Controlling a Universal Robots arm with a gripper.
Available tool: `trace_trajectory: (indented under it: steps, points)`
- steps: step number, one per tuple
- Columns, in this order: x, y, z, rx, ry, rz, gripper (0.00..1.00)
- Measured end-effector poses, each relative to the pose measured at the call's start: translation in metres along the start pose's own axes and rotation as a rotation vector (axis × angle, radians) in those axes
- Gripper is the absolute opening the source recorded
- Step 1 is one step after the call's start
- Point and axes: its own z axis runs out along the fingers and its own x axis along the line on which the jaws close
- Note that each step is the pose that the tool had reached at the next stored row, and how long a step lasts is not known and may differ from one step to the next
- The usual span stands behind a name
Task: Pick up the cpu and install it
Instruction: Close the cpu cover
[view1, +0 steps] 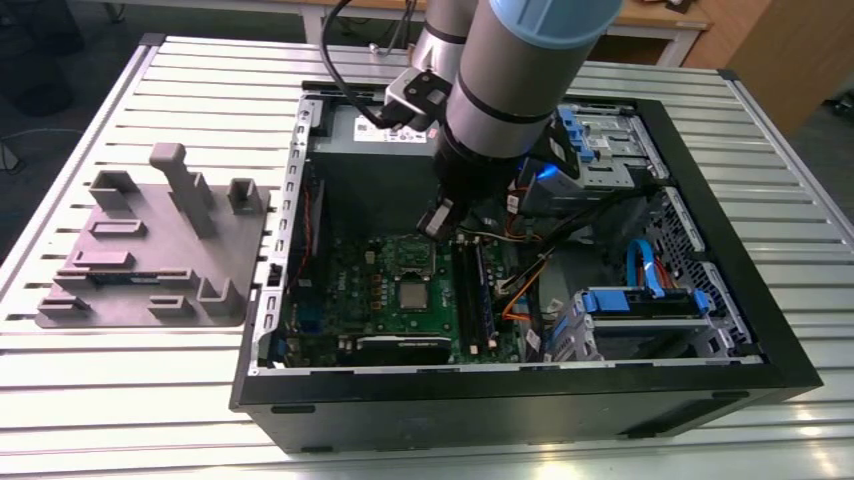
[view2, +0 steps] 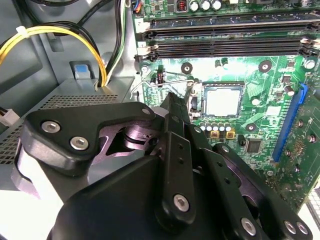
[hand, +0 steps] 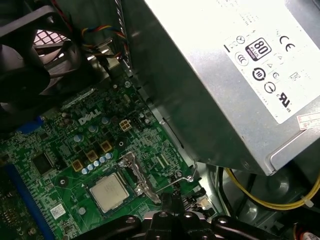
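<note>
Fingers of the gripper (view1: 441, 222) are pressed together with nothing between them, poised above the motherboard (view1: 387, 300) inside the open computer case (view1: 747, 330). Just beyond the fingertips, the cpu (hand: 109, 192) lies flat in its socket on the board, apart from the gripper. Nearby sits the grey power supply (hand: 235, 85).

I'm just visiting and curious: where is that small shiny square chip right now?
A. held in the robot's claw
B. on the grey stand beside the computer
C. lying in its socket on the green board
C: the cpu lies flat in the socket on the motherboard, apart from the gripper.
</note>
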Motion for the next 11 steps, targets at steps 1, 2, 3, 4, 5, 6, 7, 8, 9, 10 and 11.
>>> trace_trajectory:
  steps: [1,2,3,4,5,6,7,8,9,10,11]
  points:
    - [0.0003,-0.0002,-0.0001,0.0002,0.0003,0.000,0.10]
    - [0.0007,-0.0005,-0.0001,0.0005,0.0008,0.000,0.10]
    - [0.0012,-0.0008,-0.0002,0.0009,0.0013,0.000,0.10]
    - [0.0017,-0.0012,-0.0003,0.0012,0.0019,-0.001,0.10]
    - [0.0022,-0.0015,-0.0004,0.0016,0.0025,-0.001,0.10]
    - [0.0029,-0.0019,-0.0005,0.0018,0.0029,-0.001,0.10]
    - [0.0036,-0.0024,-0.0007,0.0020,0.0034,-0.002,0.10]
    - [0.0043,-0.0029,-0.0008,0.0022,0.0037,-0.002,0.10]
    - [0.0050,-0.0033,-0.0009,0.0024,0.0040,-0.002,0.10]
    - [0.0057,-0.0038,-0.0010,0.0026,0.0043,-0.002,0.10]
    - [0.0064,-0.0042,-0.0011,0.0027,0.0047,-0.003,0.10]
